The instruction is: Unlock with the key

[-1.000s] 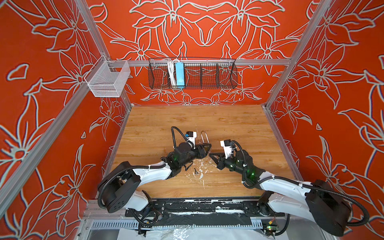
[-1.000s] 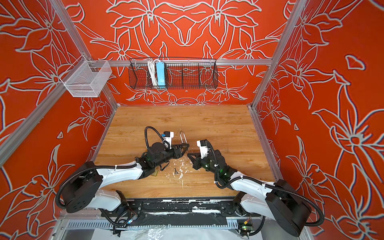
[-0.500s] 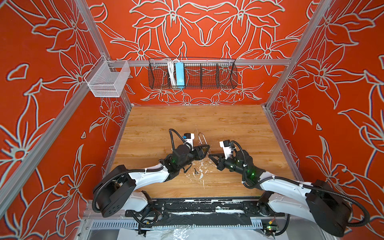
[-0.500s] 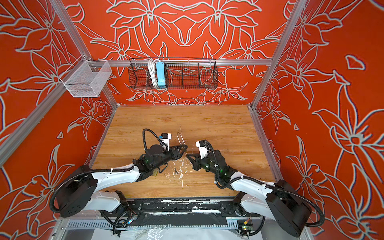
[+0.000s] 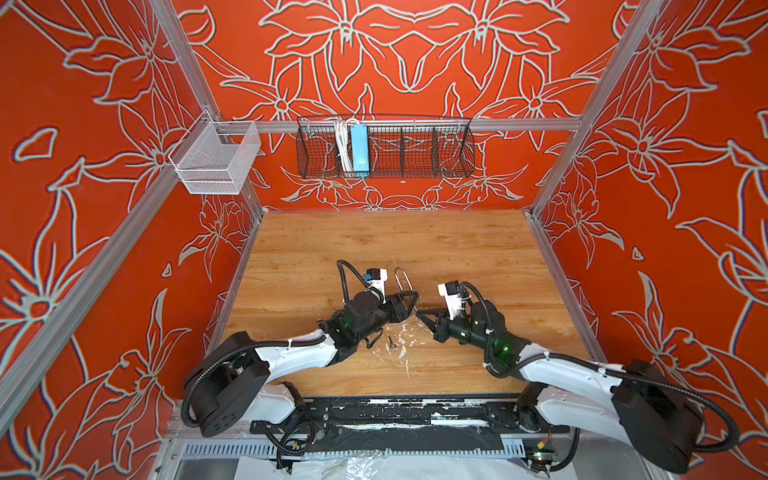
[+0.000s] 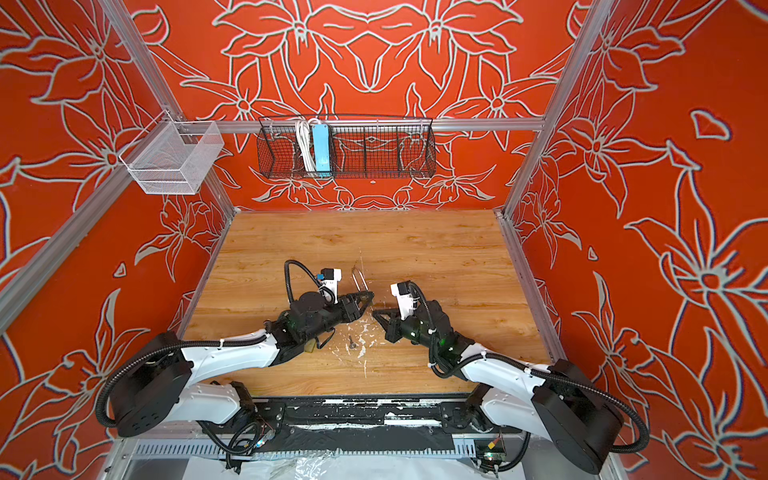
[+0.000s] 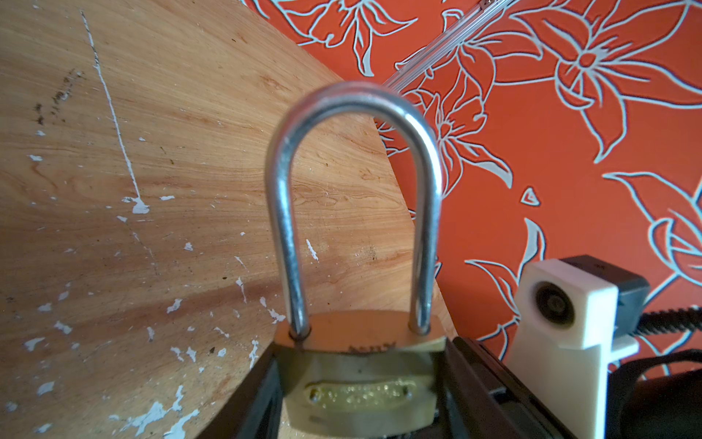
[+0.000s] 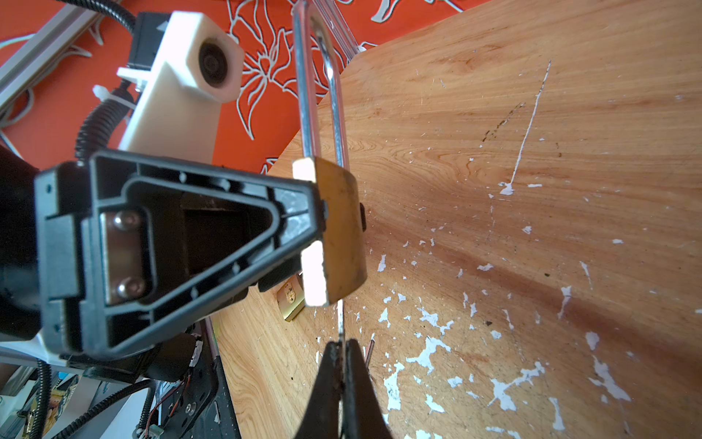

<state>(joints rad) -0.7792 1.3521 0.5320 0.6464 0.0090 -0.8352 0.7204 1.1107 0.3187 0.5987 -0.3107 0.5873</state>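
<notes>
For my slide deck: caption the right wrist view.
Left gripper clamps the brass padlock; right gripper, shut on the key, aims at its base.

The table (image 5: 374,241) lies open from ten to two o'clock of the padlock (image 5: 402,279), while the left gripper (image 5: 409,303), right gripper (image 5: 418,311) with key (image 8: 340,321) and a metal bit (image 5: 392,344) crowd four to eight.

Both top views are bright and evenly lit, with only faint, soft shadows on the bench (image 5: 374,241). Coloured fringes edge the pattern on the wall (image 5: 685,208) toward the frame borders. My left wrist view bows the bench edge into a curve, and the padlock (image 7: 357,380) is blurred (too close to the lens) while the far wood is crisp. In my right wrist view two patches beside the brass blow out white, and my right pincer (image 8: 341,347) is soft at the tips.
</notes>
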